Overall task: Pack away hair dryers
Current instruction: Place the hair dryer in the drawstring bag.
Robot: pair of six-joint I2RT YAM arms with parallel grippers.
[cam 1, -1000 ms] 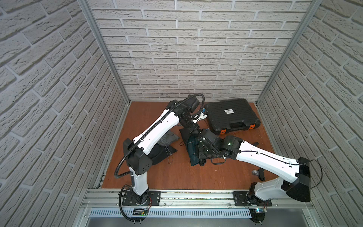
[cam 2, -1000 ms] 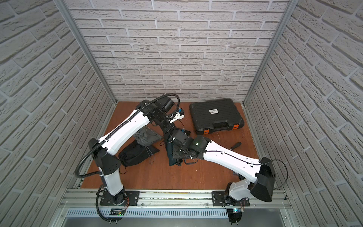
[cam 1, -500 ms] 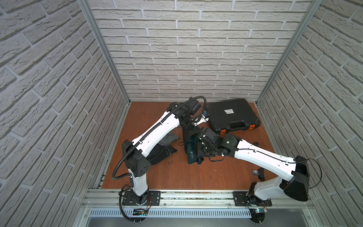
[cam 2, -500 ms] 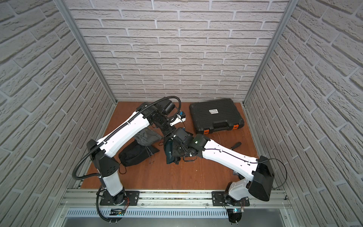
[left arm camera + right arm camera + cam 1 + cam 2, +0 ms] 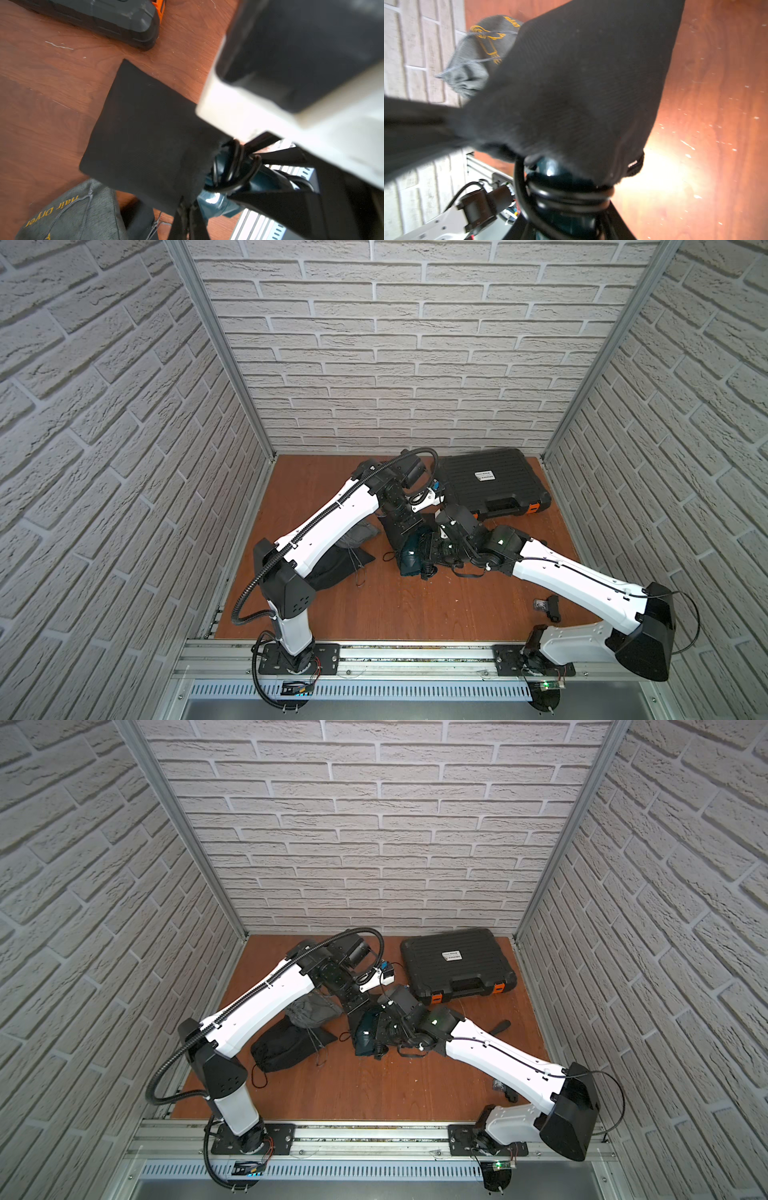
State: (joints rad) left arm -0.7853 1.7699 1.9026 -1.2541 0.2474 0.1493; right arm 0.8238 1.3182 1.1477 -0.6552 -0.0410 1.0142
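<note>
Left gripper (image 5: 187, 220): pinching black pouch (image 5: 145, 135)
Right gripper (image 5: 566, 228): I clamp teal hair dryer (image 5: 548, 168)
Beneath: wood tabletop (image 5: 52, 83); brick walls (image 5: 374, 364)

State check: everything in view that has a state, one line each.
Left hand: shut on black pouch rim.
Right hand: shut on teal dryer.
Black pouch: held by rim, mouth over dryer.
Teal dryer: partly in pouch, cord coiled.
Case: closed, flat.
Grey pouch: bulging, on table.
Other black pouch: bulging, on table.

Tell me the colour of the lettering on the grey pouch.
Golden yellow lettering on the grey pouch; the left wrist view shows it best.
</note>
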